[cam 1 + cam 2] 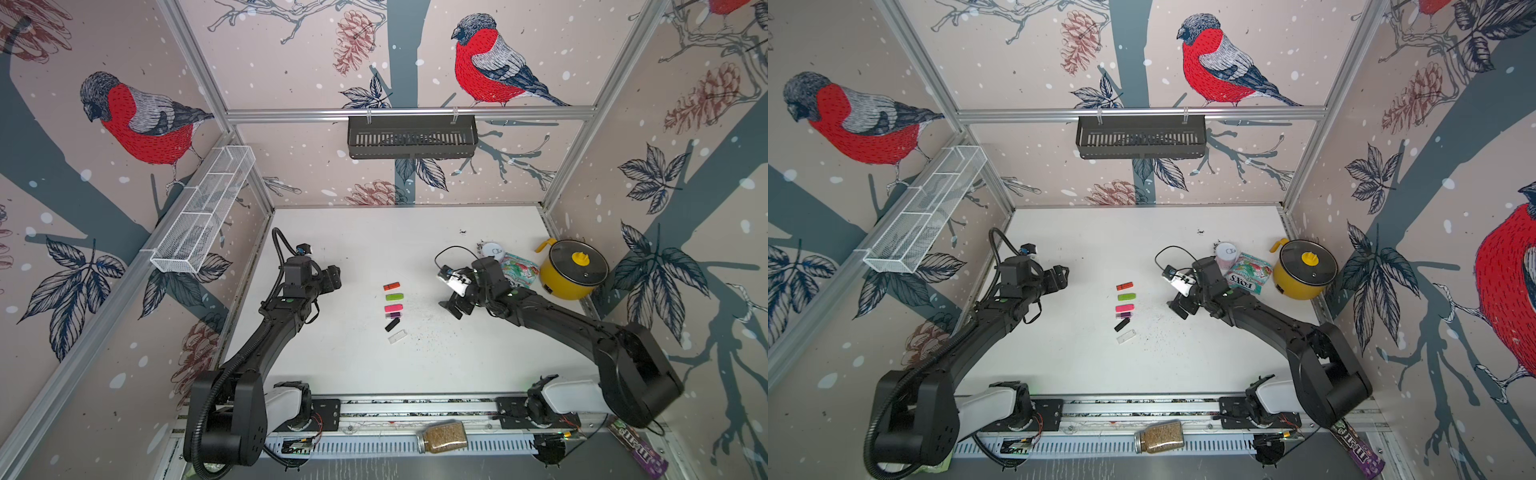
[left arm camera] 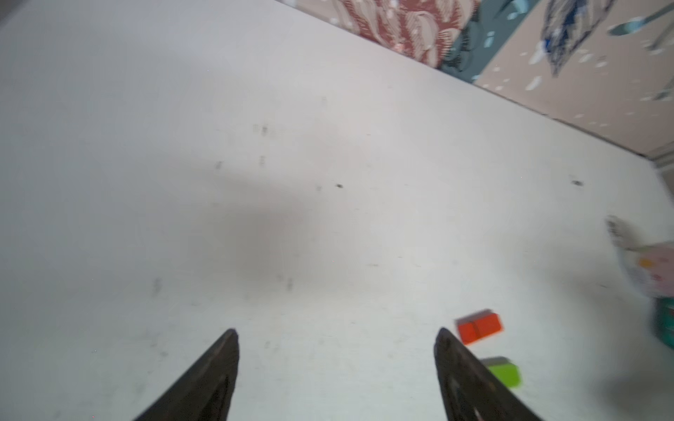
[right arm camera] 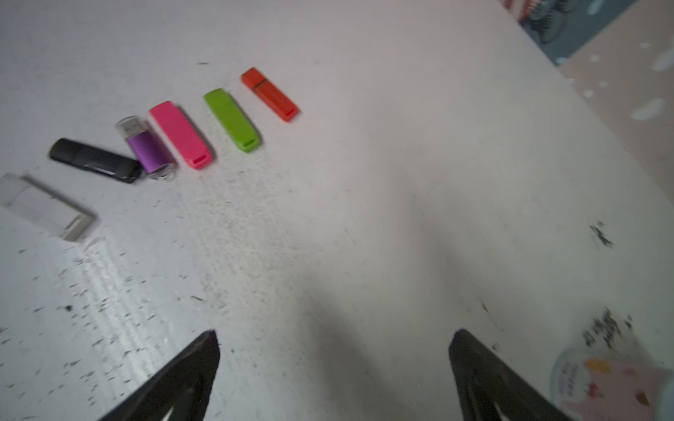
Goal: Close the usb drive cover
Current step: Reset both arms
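Six USB drives, two empty pairs of fingers.
The left fingers [image 2: 226,350] and right fingers [image 3: 208,350] gape wide, holding nothing; between them on the desk [image 1: 353,249], touching neither, lie one orange drive [image 3: 270,94], one green drive [image 3: 231,118], one pink drive [image 3: 180,135], one purple drive [image 3: 149,151], one black drive [image 3: 93,160], one white drive [image 3: 43,206].

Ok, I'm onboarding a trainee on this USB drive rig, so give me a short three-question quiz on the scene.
1. True or false: the right end effector grips a USB drive.
2. How many drives make up the row of USB drives? A four, B six, C eight.
3. Which colour drive shows its metal plug?
Key: 1 false; 2 B; 3 the purple USB drive.
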`<state>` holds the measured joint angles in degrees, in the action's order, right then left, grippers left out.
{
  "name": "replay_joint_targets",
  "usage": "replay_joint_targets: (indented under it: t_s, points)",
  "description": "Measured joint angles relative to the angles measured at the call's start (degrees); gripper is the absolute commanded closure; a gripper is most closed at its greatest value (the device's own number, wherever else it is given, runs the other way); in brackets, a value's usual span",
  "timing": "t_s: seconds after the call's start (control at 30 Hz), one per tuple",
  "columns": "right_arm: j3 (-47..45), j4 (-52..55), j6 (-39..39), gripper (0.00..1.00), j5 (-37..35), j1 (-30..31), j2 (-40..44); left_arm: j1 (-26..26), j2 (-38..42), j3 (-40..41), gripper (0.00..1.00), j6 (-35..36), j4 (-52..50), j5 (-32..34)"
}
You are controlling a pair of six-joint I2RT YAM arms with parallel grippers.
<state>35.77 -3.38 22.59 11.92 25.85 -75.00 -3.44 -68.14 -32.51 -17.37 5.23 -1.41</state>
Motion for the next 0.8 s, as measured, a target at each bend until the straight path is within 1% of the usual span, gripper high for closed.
replay_joint_targets:
  t_s: [0.1,0.17,0.27,0.3,0.4,0.5,0.53,0.57,0.63,0.73,0.8]
  points:
    - [-6.7,-9.5,-7.8,0.01,-6.6,-8.1,3.5,0.0,-2.3,4.7,0.15,4.0,8.4,9.1]
    - [-10.3,-16.3,-13.0,0.01,-10.1,-13.1,3.8,0.0,-5.2,7.5,0.15,6.6,14.7,14.2]
    - [-14.3,-25.1,-17.7,0.01,-14.2,-17.7,2.0,0.1,-9.6,10.2,0.15,9.4,23.3,18.3]
    - [-15.5,-27.8,-18.5,0.01,-15.4,-18.5,1.1,0.1,-10.5,10.6,0.15,10.2,25.7,18.9]
    - [-19.9,-38.1,-19.4,0.01,-17.0,-19.4,-1.1,0.3,-13.1,12.8,0.14,11.4,37.6,19.4]
    - [-21.6,-47.0,-20.0,0.0,-17.0,-21.6,-4.4,0.4,-18.8,17.7,0.12,12.9,50.8,18.7]
    - [-21.6,-50.2,-20.9,0.01,-17.0,-22.5,-6.0,0.4,-20.0,18.9,0.09,13.3,52.6,18.0]
    - [-21.6,-53.0,-21.2,0.01,-16.6,-23.5,-7.8,0.4,-20.0,19.1,0.02,13.4,52.7,17.9]
    - [-22.4,-56.9,-22.6,0.01,-16.0,-24.8,-9.8,0.4,-18.7,17.6,0.01,13.3,53.2,17.9]
    - [-23.1,-60.0,-23.3,0.01,-15.1,-25.4,-10.5,0.4,-18.6,17.6,0.01,13.5,58.4,17.9]
    - [-23.2,-61.9,-23.9,0.0,-14.8,-25.3,-10.6,0.4,-18.4,17.4,0.01,13.5,57.7,17.9]
